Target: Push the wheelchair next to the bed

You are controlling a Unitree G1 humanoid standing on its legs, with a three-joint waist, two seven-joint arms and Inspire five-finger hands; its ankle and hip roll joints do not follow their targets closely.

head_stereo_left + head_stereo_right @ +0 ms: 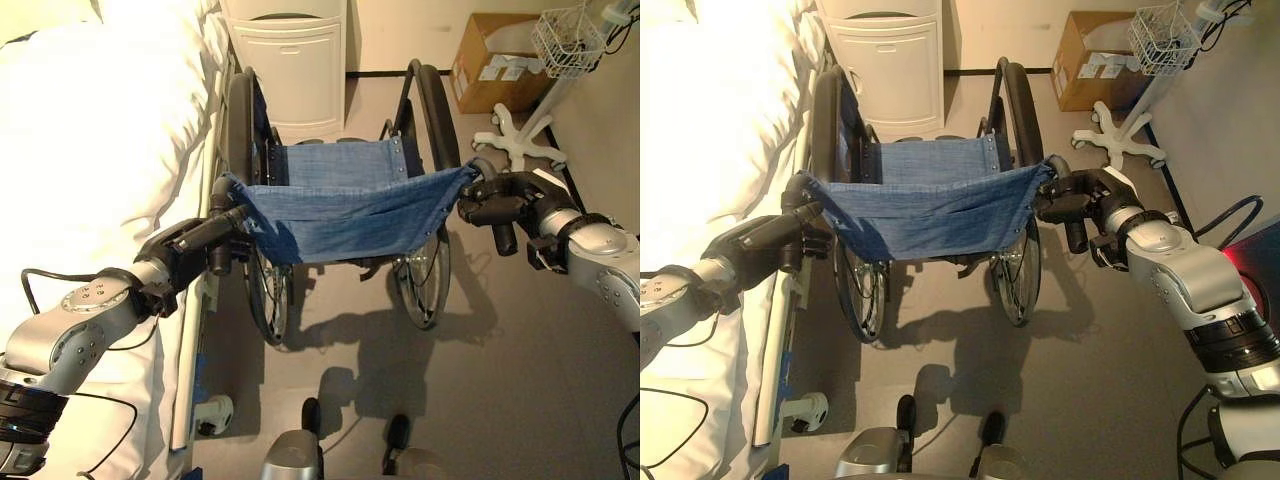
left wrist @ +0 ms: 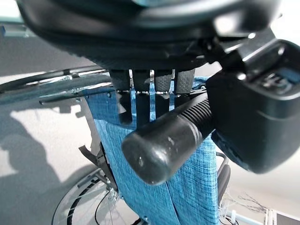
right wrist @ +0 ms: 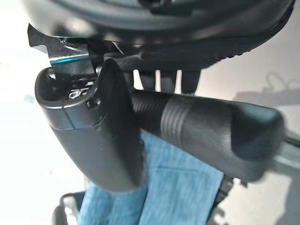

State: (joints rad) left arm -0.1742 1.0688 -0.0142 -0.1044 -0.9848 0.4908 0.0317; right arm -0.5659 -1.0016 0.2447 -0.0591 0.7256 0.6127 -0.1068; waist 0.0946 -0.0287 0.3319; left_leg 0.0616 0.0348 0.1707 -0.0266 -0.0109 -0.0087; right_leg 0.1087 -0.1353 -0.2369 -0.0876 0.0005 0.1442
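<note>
Both hands are wrapped round the push handles of the wheelchair [image 1: 340,215]. Left hand [image 1: 200,245] has its fingers [image 2: 154,82] curled over the left handle [image 2: 173,136], a ribbed black grip whose rounded end juts out past the thumb in the left wrist view. Right hand [image 1: 500,205] does the same on the right handle [image 3: 206,133] — thumb on one side of the grip, fingers hooked over the other, as the right wrist view shows.

Taking the wheelchair as the landmark: it stands on the grey floor [image 1: 500,380], seen from behind, with its blue denim backrest [image 1: 930,210] slung between the two handles and sagging a little in the middle. Its big left wheel [image 1: 265,290] runs just beside the bed [image 1: 90,150], close along the metal side rail [image 1: 190,340]; I cannot tell whether wheel and rail touch. The bed's white bedding lies to the wheelchair's left and spills toward the rail.

Beyond the wheelchair, against the far wall, stands a white cabinet [image 1: 290,60]. To the wheelchair's right and further off, a cardboard box [image 1: 500,65] sits on the floor near the wall, and nearer than the box a white stand with a star-shaped base [image 1: 515,140] carries a wire basket [image 1: 568,40] — well apart from the right wheel [image 1: 425,270].
</note>
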